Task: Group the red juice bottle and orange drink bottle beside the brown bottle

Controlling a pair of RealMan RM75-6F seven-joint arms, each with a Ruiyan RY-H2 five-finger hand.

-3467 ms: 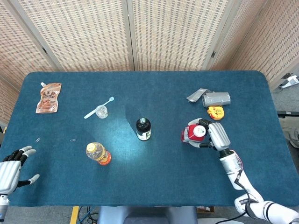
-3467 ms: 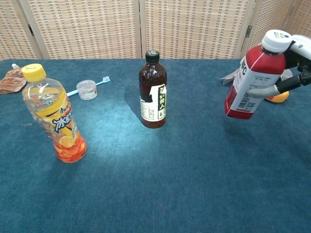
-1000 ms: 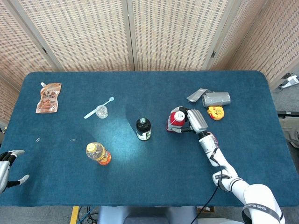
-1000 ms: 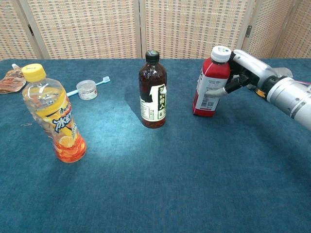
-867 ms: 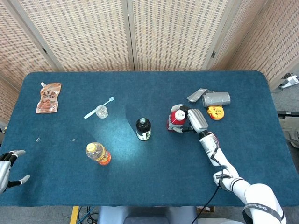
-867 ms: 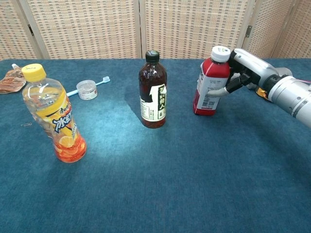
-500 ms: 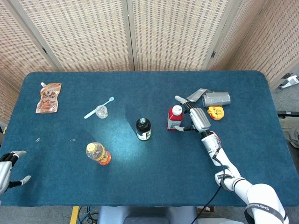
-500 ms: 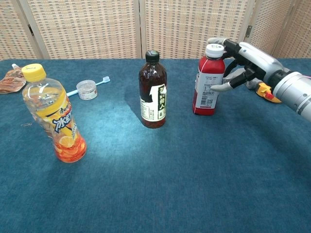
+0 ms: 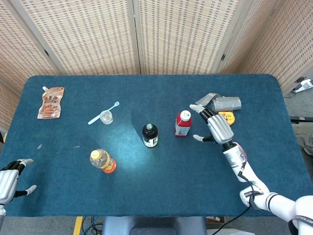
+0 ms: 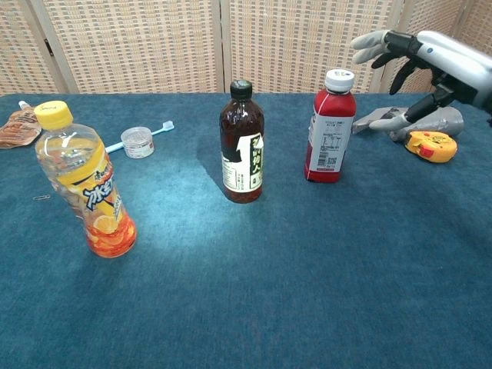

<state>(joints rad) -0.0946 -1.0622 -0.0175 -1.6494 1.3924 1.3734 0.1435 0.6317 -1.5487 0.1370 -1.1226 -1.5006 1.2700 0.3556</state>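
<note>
The head view takes in the whole blue table [image 9: 161, 88] and shows the left hand [image 9: 10, 182] at its near left corner, fingers apart and holding nothing; the chest view leaves that hand out. The chest view, in turn, shows the labels and the liquid inside the bottles.

Three bottles stand upright. The brown bottle [image 10: 241, 144] is at the middle of the table, dark inside, with a black cap. The red juice bottle [image 10: 330, 129] stands just to its right, apart from it, white-capped and full of red drink. The orange drink bottle [image 10: 84, 183] stands well apart to the near left, yellow-capped, with orange liquid only at its bottom.

The right hand [image 10: 421, 63] hovers to the right of the red juice bottle, fingers spread, touching nothing.

On the far left lie one brown pouch [image 9: 51, 103], one toothbrush [image 9: 103, 112] and one small clear cup [image 9: 106, 117]. On the right lie one grey roll [image 9: 226, 104] and one yellow tape measure [image 10: 431, 145].
</note>
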